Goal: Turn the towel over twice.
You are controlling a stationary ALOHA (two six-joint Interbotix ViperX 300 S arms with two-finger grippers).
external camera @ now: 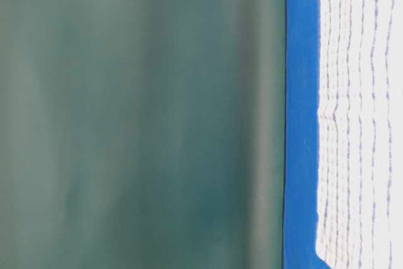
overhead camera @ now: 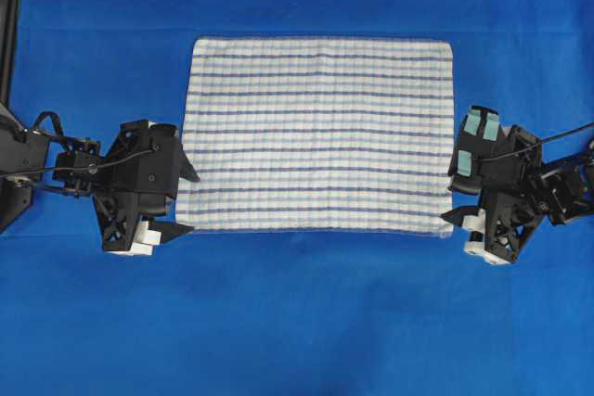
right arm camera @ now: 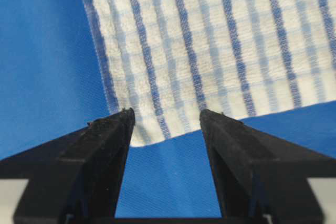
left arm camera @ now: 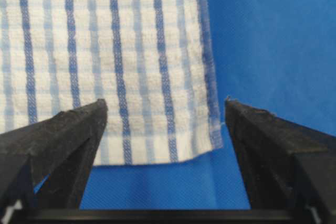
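White striped towel [overhead camera: 317,134] lies flat on the blue surface [overhead camera: 297,322], so your flip looks finished or not begun; you can't tell which. Your left hand [overhead camera: 184,201] and right hand [overhead camera: 453,201] gape empty at its near corners.

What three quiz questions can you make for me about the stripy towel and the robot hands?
1. True or false: the towel lies spread flat on the blue table cover.
2. Which is the left hand doing? A) pinching the towel B) open beside a towel corner C) lifting the towel high
3. Fill in: the right hand is open near the towel's ____ corner as the overhead view shows it.

Key: 1 true. 2 B: in the left wrist view its fingers stand wide apart with nothing between them. 3 lower right.
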